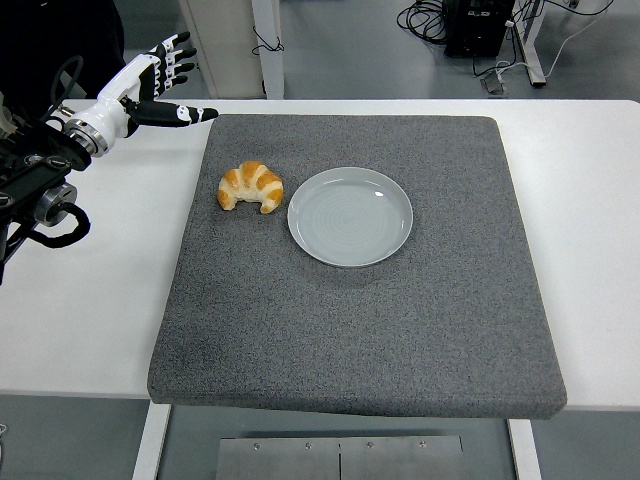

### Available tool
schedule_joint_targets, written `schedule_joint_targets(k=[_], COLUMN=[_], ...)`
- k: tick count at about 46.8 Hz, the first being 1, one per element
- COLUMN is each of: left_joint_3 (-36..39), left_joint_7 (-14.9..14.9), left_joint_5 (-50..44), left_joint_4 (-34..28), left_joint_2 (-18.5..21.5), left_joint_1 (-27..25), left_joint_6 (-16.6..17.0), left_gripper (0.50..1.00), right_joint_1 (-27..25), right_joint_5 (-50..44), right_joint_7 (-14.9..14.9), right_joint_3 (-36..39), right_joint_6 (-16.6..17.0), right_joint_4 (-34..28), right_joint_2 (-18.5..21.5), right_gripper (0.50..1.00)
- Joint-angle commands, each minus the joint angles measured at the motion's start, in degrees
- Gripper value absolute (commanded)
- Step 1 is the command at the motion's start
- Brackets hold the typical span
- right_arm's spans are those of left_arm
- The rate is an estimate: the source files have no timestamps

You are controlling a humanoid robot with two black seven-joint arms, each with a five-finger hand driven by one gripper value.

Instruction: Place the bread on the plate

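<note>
Bread (250, 187), a croissant, lies on the grey mat (350, 320) just left of the empty plate (349, 216), near its rim but not on it, while the left robot hand (150, 90) hovers with fingers spread and holding nothing above the table (590, 200) at the far left corner, well apart from the bread. Risk lies in the reach: a low or sideways approach could nudge the bread against the plate, or a loose or crushing grip on the curved crust could drop it.
</note>
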Motion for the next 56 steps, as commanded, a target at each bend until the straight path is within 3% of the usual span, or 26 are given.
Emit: schedule_joint_targets(k=[1, 21, 34, 46, 56], left_joint_3=[0.28, 0.54, 0.72, 7.74, 8.45], left_joint_7=[0.13, 5.23, 5.23, 5.32, 5.41], left_joint_5=[2.97, 20.81, 27.41, 28.99, 31.54], left_joint_4=[-1.73, -3.66, -5.77, -6.39, -6.3], left_joint_2=[1.12, 2.44, 2.27, 1.3, -0.28], left_joint_1=[-0.6, -0.95, -1.65, -4.29, -4.38], left_joint_6=[0.02, -0.16, -0.77, -0.6, 0.28], left_gripper=[0.969, 0.969, 0.968, 0.968, 0.968], right_joint_1=[0.04, 0.04, 0.04, 0.04, 0.04], right_joint_5=[0.0, 0.0, 0.0, 0.0, 0.0], right_joint_7=[0.0, 0.0, 0.0, 0.0, 0.0], right_joint_3=[0.0, 0.0, 0.0, 0.0, 0.0], right_joint_6=[-0.04, -0.04, -0.04, -0.04, -0.04], right_joint_4=[0.0, 0.0, 0.0, 0.0, 0.0], right_joint_2=[0.0, 0.0, 0.0, 0.0, 0.0], right_gripper=[1.0, 1.0, 1.0, 1.0, 1.0])
